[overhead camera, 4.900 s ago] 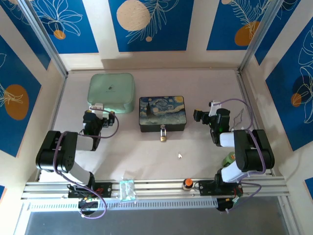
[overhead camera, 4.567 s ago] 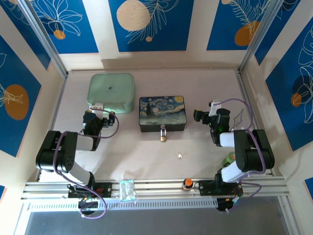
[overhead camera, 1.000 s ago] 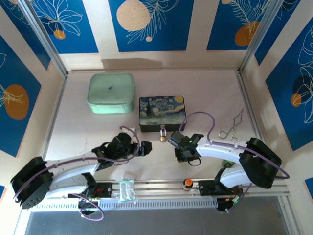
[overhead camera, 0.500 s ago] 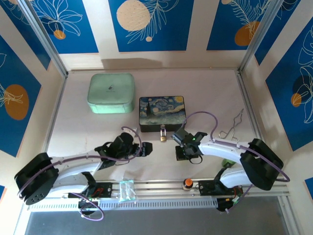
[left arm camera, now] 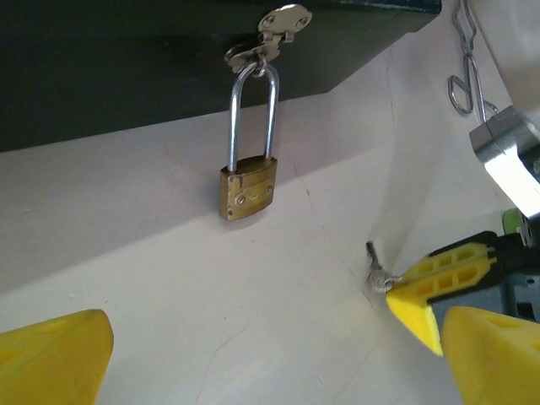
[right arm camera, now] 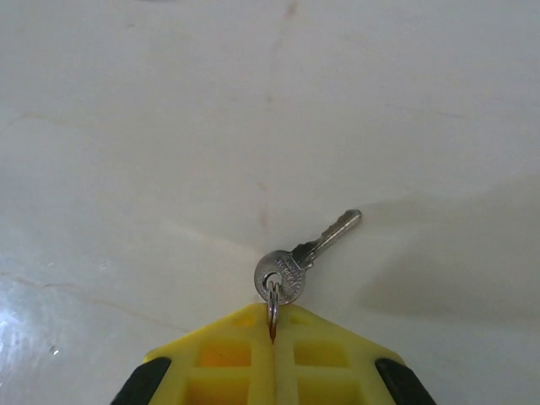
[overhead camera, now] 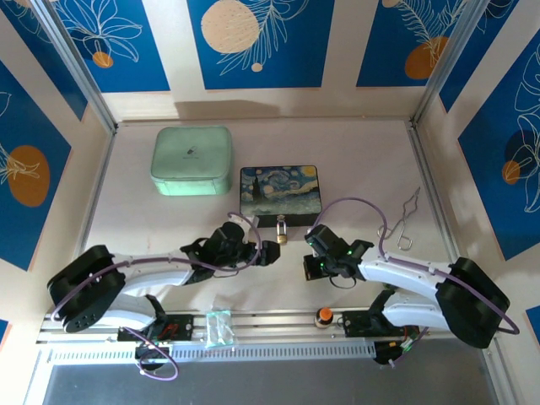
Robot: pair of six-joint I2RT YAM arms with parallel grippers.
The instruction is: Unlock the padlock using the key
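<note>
1. My left arm [overhead camera: 152, 268] lies low and stretched toward the padlock [overhead camera: 282, 234]. The left gripper [overhead camera: 268, 251] sits just left of it, jaws wide apart.
2. My right arm [overhead camera: 405, 274] is stretched in. The right gripper [overhead camera: 314, 265] is near the padlock's right, pinched on the key [right arm camera: 312, 251] ring.

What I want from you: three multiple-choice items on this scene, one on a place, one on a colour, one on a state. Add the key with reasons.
1. Where is the padlock?
A. hanging from the hasp of the dark painted box
B. flat on the box's lid
C. off the table

2. What colour are the right gripper's fingers?
A. red
B. yellow
C. black

3. How does the right gripper stand?
A. wide open
B. shut on nothing
C. shut on the key

Key:
1 A, its shackle runs through the hasp.
2 B, both are yellow in the right wrist view.
3 C, the closed fingers pinch the key's ring.
</note>
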